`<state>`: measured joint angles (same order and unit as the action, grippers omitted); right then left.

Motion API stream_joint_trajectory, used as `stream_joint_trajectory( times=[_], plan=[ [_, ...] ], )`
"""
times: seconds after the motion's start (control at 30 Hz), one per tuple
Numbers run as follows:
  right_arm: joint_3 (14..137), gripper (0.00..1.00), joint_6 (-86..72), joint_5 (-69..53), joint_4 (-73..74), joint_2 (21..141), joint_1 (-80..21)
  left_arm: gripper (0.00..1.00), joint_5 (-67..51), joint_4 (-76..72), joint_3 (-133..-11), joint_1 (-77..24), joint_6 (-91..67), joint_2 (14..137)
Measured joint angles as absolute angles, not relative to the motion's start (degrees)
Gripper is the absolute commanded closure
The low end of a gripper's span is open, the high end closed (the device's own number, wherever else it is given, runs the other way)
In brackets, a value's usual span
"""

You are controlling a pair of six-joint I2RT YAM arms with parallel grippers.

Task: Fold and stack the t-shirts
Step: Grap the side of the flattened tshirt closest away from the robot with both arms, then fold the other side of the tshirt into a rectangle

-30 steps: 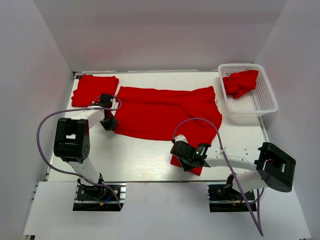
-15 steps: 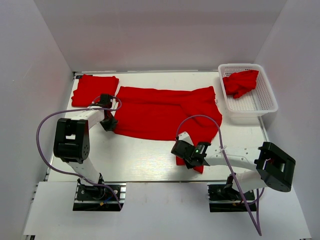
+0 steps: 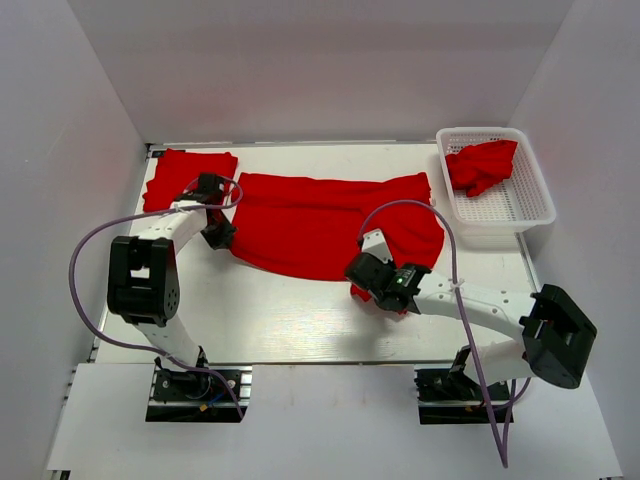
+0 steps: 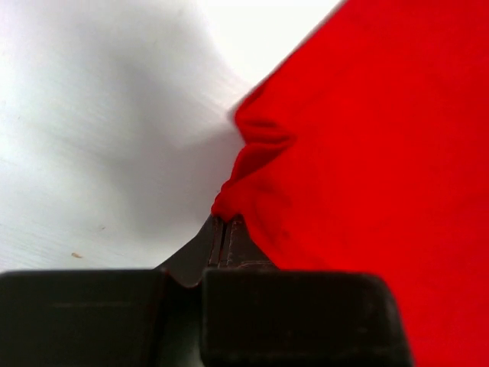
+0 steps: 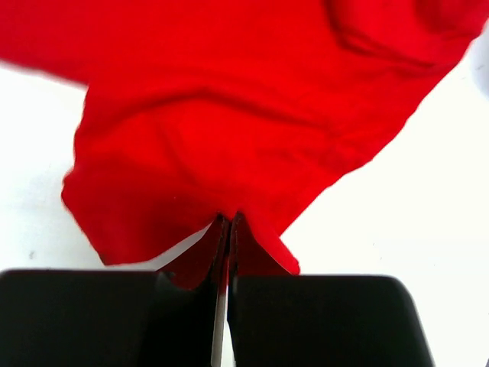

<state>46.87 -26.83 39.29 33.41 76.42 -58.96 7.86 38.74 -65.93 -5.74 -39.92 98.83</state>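
A red t-shirt lies spread across the middle of the table. My left gripper is shut on its near-left corner; the left wrist view shows the cloth pinched at the fingertips. My right gripper is shut on the shirt's near-right hem and holds it lifted; the right wrist view shows the cloth hanging from the closed tips. A folded red t-shirt lies at the far left. Another crumpled red t-shirt sits in the white basket.
The white basket stands at the far right corner. White walls enclose the table on three sides. Purple cables loop from both arms above the table. The near strip of white table shows between the arms.
My right gripper has moved away from me with the shirt's near-right hem, folding that flap up over the shirt. My left gripper has shifted slightly farther with its corner.
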Motion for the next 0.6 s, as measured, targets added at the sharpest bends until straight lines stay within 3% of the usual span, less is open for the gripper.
stream_joint_trajectory(
  times=[0.6],
  plan=[
    [52.1, 1.00, -9.2, 42.4, 16.4, 78.8, -44.1, 1.00, 6.8, 41.6, -76.7, -5.7, -39.4, 106.9]
  ],
)
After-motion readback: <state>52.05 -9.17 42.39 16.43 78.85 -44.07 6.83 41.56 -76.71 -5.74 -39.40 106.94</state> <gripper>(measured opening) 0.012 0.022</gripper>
